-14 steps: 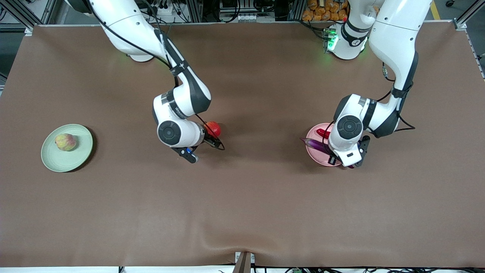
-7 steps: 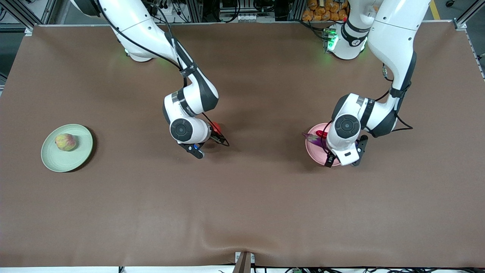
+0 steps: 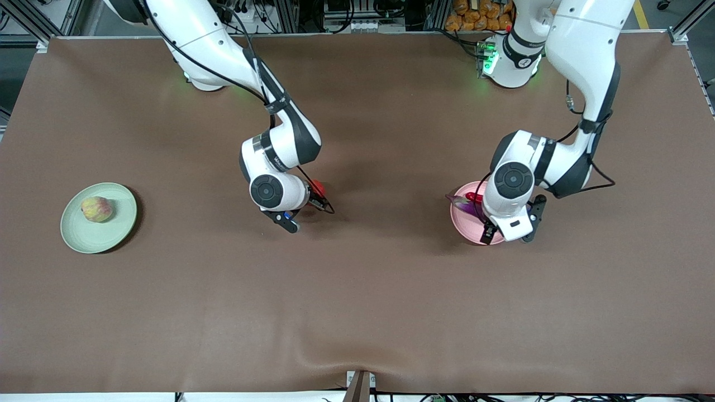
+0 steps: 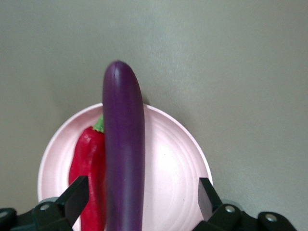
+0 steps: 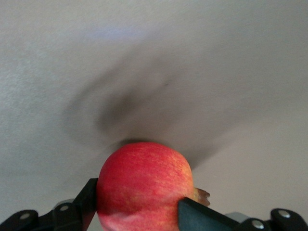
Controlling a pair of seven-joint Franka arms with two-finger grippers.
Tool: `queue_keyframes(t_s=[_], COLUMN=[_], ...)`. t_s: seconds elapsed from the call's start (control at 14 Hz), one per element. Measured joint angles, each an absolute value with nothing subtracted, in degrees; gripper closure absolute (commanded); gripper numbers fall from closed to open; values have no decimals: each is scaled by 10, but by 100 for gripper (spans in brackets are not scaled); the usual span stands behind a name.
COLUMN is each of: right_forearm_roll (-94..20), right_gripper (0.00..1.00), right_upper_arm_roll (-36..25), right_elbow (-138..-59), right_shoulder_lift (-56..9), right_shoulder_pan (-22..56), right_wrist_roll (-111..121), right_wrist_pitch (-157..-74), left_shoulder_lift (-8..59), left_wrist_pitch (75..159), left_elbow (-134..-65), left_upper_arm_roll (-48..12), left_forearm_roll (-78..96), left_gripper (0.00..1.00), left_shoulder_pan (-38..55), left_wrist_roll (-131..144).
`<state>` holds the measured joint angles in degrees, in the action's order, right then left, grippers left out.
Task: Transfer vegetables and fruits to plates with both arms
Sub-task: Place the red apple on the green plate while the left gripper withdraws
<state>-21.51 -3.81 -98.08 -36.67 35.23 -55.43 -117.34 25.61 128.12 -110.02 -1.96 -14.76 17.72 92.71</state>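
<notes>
right gripper (image 5: pixel 137 211): low over the middle of the brown tabletop (image 3: pixel 357 301), jaws clenched on the round red fruit with a small crown (image 5: pixel 144 185). One finger (image 5: pixel 86 202) presses one flank, the other covers the flank by the crown.
red fruit: sits between the jaws, crown poking out past one finger. In the front view only a red sliver (image 3: pixel 318 187) shows beside the right wrist. Can't tell whether it touches the tabletop.
left gripper (image 4: pixel 139 202): over the round shallow pale pink plate (image 4: pixel 178 159), jaws released and spread wide, grasping nothing.
long slim glossy purple eggplant (image 4: pixel 124 149): lies across the pink plate between the two left fingers (image 4: pixel 74 199), clear of both, rounded tip reaching out past the plate rim. Front view shows only its end (image 3: pixel 461 204) past the wrist.
glossy red chili pepper with a green stem (image 4: pixel 89 166): on the pink plate, touching the eggplant along its side, between the eggplant and one left finger. Front view shows a bit of red (image 3: pixel 475 196) at the plate edge.
pink plate, front view (image 3: pixel 465 223): toward the left arm's end of the tabletop, mostly covered by the left wrist.
round shallow pale green plate (image 3: pixel 111 229): at the right arm's end of the tabletop, well apart from both grippers.
pale yellow-green round fruit with a pink blush (image 3: pixel 96 209): on the green plate, off-centre.
</notes>
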Motion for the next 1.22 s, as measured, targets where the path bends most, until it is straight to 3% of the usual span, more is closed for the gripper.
queue_keyframes(t_s=[0.36, 0.64, 0.93, 1.22], right_forearm_roll=[-205, -113, -57, 6], right_gripper=[100, 100, 100, 100], right_upper_arm_roll=[-49, -53, -58, -59], right_elbow=[-941, -950, -988, -1005], right_shoulder_lift=[-314, -269, -264, -274], right_shoulder_pan=[277, 173, 36, -91], right_wrist_roll=[-476, -359, -162, 9], right_wrist_pitch=[-1007, -911, -917, -993], left_shoulder_lift=[211, 154, 102, 65], left_wrist_pitch=[1194, 1139, 1082, 993], left_elbow=[-1066, -1063, -1046, -991], left_upper_arm_roll=[-19, -19, -19, -19], left_forearm_roll=[-102, -91, -90, -74], left_gripper=[0, 0, 0, 0], left_shoulder_pan=[154, 106, 87, 87], left_wrist_roll=[707, 479, 310, 190])
